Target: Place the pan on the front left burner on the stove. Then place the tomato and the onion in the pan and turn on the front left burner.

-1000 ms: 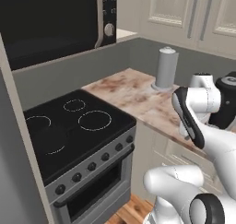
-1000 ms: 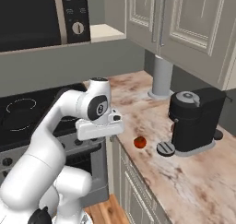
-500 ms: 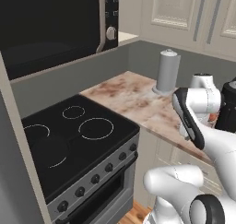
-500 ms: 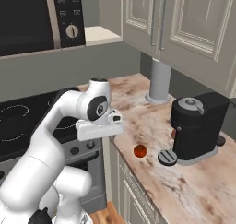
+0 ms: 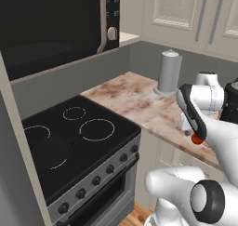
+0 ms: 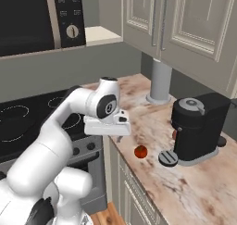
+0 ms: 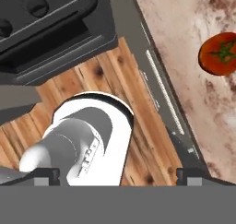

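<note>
The stove (image 5: pixel 69 141) fills the lower left of the left base view, a dark pan on its front left burner. On the counter (image 6: pixel 152 122), a coffee maker (image 6: pixel 196 127) stands centre-right in the right base view, a grey cylinder (image 6: pixel 160 80) above it. The tomato (image 6: pixel 140 151) lies just left of the maker's base. The gripper (image 7: pixel 117 174), spread wide, holds nothing.

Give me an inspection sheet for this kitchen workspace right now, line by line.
Surface: marbled countertop to the right of the stove.
Job's things: tomato on the countertop near its front edge, beside the coffee machine; dark pan on the front left burner.
Clutter: grey cylinder standing at the back of the countertop.
Grippers: gripper open, holding nothing, pointed down over the floor.
Cables: nothing seen.
Surroundings: microwave above the stove, wall cabinets, wooden floor.
</note>
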### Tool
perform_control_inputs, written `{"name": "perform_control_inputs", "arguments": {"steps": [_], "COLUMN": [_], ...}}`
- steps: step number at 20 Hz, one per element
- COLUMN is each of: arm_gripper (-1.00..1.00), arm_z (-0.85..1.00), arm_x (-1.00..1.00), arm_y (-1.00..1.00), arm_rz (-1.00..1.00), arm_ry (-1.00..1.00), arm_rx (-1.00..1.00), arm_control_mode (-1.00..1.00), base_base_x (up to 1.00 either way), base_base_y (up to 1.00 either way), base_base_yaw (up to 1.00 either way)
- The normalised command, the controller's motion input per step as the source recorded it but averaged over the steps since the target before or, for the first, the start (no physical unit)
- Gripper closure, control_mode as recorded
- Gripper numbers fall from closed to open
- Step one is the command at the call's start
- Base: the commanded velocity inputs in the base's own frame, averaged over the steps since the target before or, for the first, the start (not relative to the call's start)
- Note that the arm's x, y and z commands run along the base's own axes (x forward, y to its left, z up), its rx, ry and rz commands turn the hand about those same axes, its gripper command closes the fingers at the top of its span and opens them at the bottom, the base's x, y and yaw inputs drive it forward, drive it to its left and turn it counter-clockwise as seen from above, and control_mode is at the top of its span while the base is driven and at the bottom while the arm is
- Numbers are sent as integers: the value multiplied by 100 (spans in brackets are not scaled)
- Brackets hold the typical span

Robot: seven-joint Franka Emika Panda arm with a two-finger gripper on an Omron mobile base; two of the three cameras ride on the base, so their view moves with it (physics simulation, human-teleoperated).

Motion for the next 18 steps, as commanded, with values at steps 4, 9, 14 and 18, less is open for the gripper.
{"name": "perform_control_inputs", "arguments": {"steps": [4, 9, 14, 18], "arm_gripper": [-100, -100, -100, -100], "arm_z": [0, -11, -19, -17], "arm_x": [28, 16, 11, 13], "arm_y": [-4, -4, -19, -23], "arm_rz": [-40, -37, -35, -29], "arm_ry": [1, 0, 0, 0], "arm_rx": [0, 0, -5, -12], "arm_control_mode": [-100, -100, -100, -100], "base_base_x": [0, 0, 0, 0], "base_base_y": [0, 0, 0, 0], "base_base_yaw": [0, 0, 0, 0]}}
